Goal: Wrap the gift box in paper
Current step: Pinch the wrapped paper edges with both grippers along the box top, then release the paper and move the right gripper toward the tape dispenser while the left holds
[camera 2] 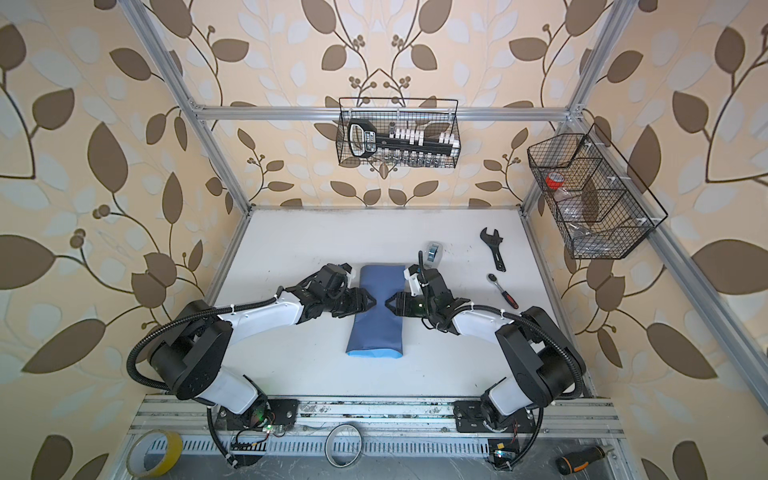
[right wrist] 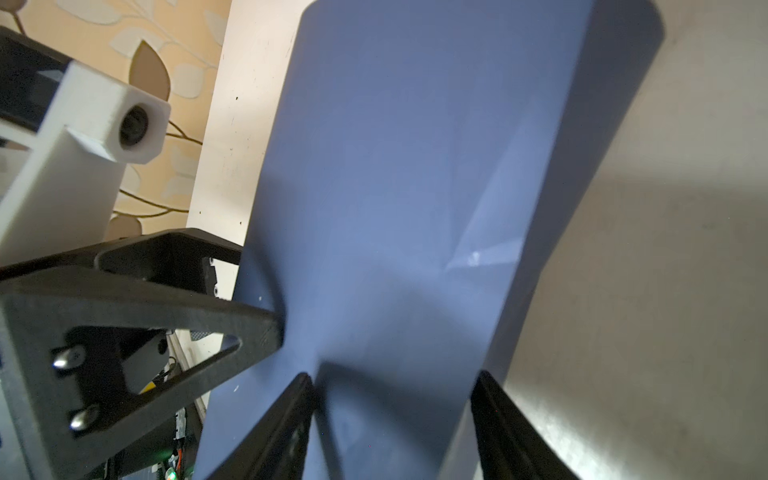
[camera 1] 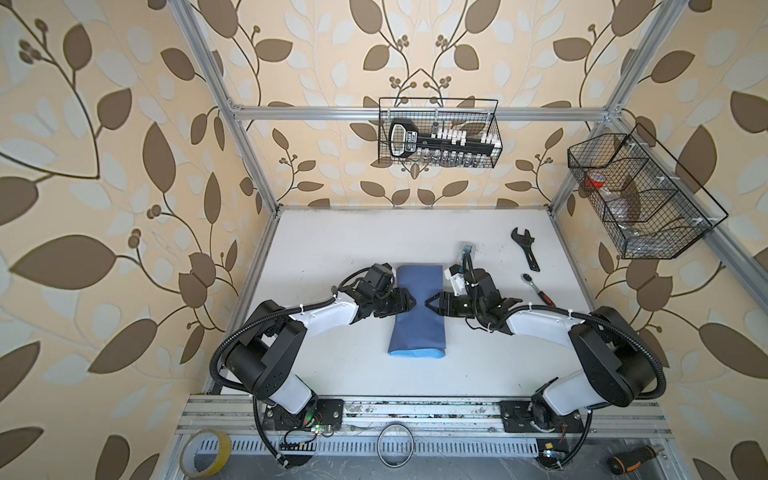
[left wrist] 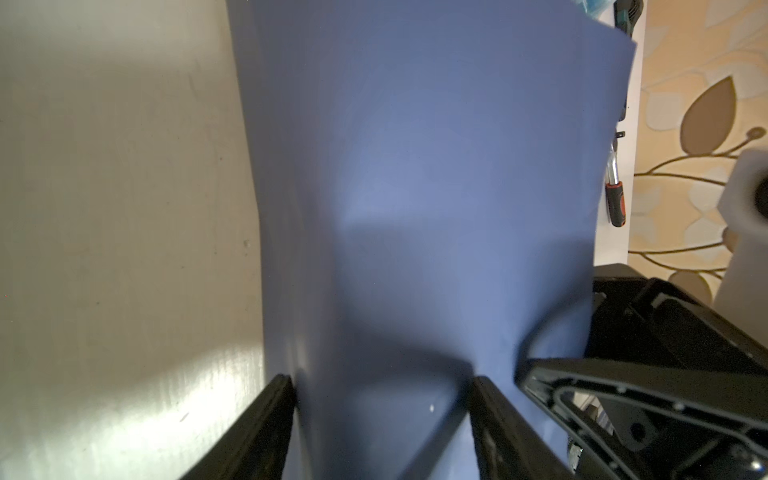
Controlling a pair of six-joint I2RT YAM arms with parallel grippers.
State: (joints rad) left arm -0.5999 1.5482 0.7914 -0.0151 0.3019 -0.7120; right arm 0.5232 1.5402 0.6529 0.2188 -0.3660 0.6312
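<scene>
I see the black two-fingered left pincer (camera 1: 409, 302) reaching in from the left onto the middle of the paper (camera 1: 417, 332). The paper is a thin sheet folded into a long bundle, slate-blue outside, lying on the white desk (camera 1: 324, 249). The left pincer's fingers (left wrist: 278, 399) stand parted, with paper spanning the gap and touching both. Whether they clamp it or only press on it, I cannot tell. The right pincer (camera 1: 431, 305) meets the bundle from the opposite side, tip almost facing tip. Its fingers (right wrist: 494, 399) are likewise parted on paper, and its hold is just as unclear. The gift box shows in no view, and the pincers cover the bundle's middle. The long axis runs from the desk's near edge to its far edge, with the light sky-blue end nearest.
</scene>
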